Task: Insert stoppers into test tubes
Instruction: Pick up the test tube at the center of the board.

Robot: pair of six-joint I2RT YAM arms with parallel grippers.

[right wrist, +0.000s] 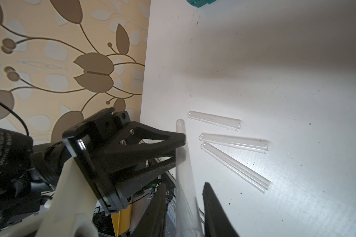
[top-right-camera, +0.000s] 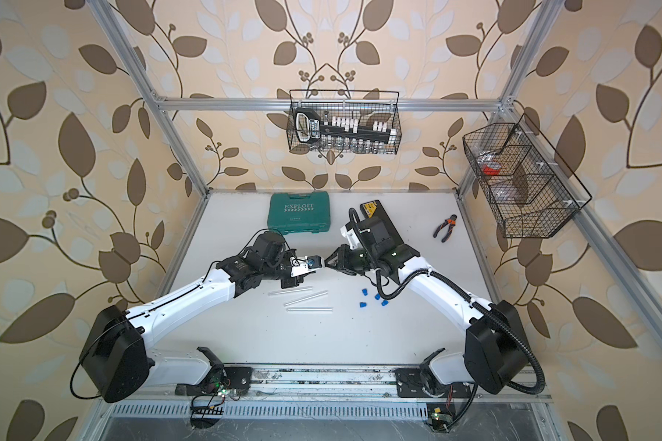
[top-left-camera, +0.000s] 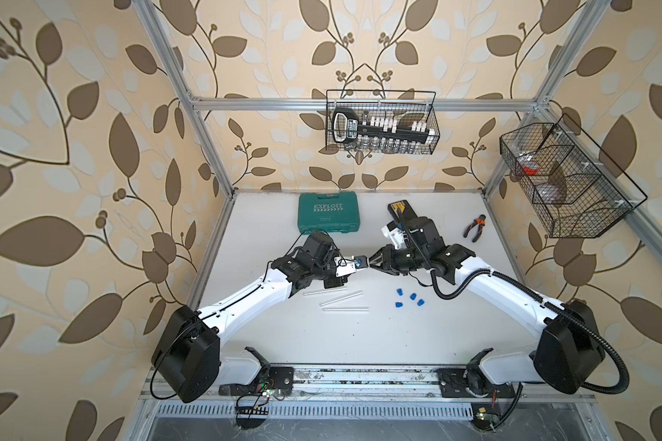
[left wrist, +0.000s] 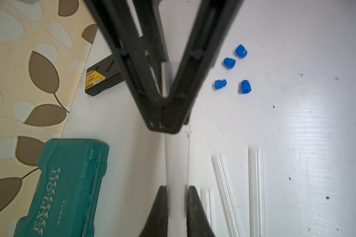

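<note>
Entry: my left gripper point(left wrist: 176, 188) is clamping 1 test tube point(right wrist: 183, 170) near its rounded end, holding it above the table point(left wrist: 296, 123), midway between both grippers. The tube is showing clear, colourless, slender and straight. My right gripper point(right wrist: 185, 185) is straddling its other end. The fingers look slightly off the wall, but with the blur I cannot tell. 3 more tubes point(right wrist: 232, 142) are lying fanned on the table toward my left side. 4 stubby blue stoppers point(left wrist: 229, 62) are sitting clustered toward my right, apart from every tube.
</note>
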